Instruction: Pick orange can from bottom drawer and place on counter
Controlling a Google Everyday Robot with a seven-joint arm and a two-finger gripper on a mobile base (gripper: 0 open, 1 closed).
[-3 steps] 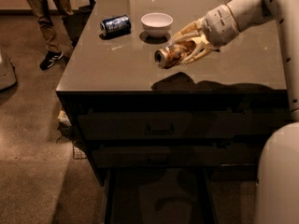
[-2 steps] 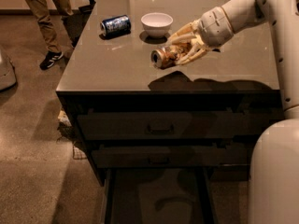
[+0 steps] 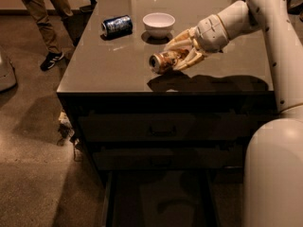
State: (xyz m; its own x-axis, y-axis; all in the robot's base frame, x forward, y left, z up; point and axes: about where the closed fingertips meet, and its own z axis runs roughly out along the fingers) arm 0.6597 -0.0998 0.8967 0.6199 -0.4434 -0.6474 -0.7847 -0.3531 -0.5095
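My gripper (image 3: 179, 55) is shut on the orange can (image 3: 163, 61), holding it on its side, its silver end pointing left, a little above the counter (image 3: 109, 67) near the counter's middle. The can's shadow falls on the counter just below it. The white arm reaches in from the right. The bottom drawer (image 3: 156, 197) is pulled open below, with a dark bare floor showing.
A dark blue can (image 3: 116, 25) lies on its side at the counter's back left. A white bowl (image 3: 158, 23) stands just behind the gripper. A person's legs (image 3: 45, 18) stand at the far left. My white base (image 3: 274, 174) fills the right foreground.
The arm with the can has moved slightly toward the counter's front; the view has not shifted. The can stays in the gripper.
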